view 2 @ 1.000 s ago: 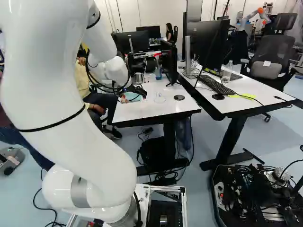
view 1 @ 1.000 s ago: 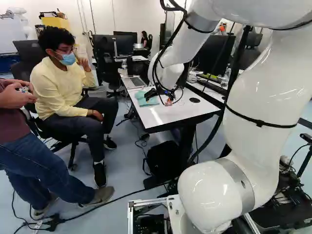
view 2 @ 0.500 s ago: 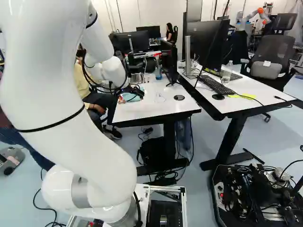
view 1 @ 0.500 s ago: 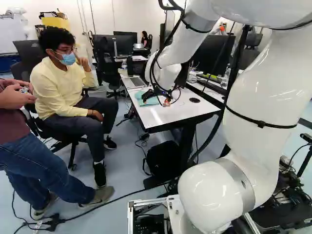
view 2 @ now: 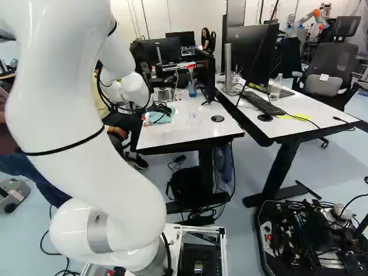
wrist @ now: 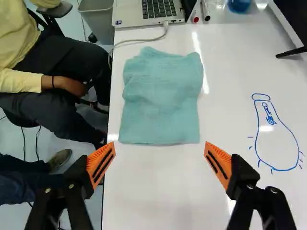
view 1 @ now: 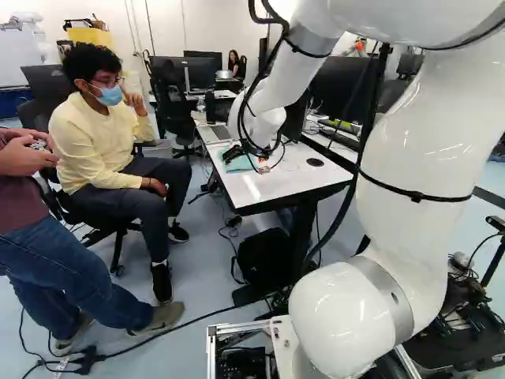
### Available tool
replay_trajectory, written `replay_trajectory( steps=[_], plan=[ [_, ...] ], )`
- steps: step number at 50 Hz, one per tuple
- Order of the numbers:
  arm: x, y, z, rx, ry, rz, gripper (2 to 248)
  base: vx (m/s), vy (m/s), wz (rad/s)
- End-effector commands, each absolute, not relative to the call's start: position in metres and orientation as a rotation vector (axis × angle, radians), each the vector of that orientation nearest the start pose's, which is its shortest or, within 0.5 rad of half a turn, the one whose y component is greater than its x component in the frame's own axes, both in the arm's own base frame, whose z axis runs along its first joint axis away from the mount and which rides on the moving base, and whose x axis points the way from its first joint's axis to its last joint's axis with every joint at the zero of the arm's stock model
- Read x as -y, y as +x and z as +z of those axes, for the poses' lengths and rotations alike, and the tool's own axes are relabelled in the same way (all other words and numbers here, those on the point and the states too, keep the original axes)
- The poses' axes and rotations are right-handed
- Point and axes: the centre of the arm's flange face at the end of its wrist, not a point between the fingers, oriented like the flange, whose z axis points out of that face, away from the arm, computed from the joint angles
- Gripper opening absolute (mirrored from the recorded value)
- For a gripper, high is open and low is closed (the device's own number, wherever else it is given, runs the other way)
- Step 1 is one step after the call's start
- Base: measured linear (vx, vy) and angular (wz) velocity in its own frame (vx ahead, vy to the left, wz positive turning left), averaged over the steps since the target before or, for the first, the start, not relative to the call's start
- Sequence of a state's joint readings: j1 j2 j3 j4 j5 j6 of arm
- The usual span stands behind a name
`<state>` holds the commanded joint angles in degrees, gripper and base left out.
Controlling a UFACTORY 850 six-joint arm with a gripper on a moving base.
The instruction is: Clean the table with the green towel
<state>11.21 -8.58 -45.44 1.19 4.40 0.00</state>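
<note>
Holding gripper [wrist: 159,143] spread wide and empty, just short of towel [wrist: 160,96], lying on table [wrist: 163,191] at upper middle of left base view. Likely light, limp, hard to harm; best pinched midway along near edge.

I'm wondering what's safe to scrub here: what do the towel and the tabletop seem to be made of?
The green towel looks like soft, matt cloth, perhaps microfibre, from its rumples and folds. The white tabletop seems glossy laminate or whiteboard coating: it mirrors light and bears a blue drawing.
</note>
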Motion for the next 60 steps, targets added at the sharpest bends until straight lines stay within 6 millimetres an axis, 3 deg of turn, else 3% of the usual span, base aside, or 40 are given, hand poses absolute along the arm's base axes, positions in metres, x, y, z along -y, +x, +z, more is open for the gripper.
replay_trajectory(
  steps=[14, 48, 60],
  plan=[
    [-0.101, 0.502, 0.42, 0.332, -2.825, -1.166, 247, 0.0, 0.0, 0.0],
    [-0.122, 0.583, 0.392, 0.509, -2.681, -1.401, 247, 0.0, 0.0, 0.0],
    [-0.123, 0.594, 0.39, 0.511, -2.673, -1.417, 247, 0.0, 0.0, 0.0]
  ],
)
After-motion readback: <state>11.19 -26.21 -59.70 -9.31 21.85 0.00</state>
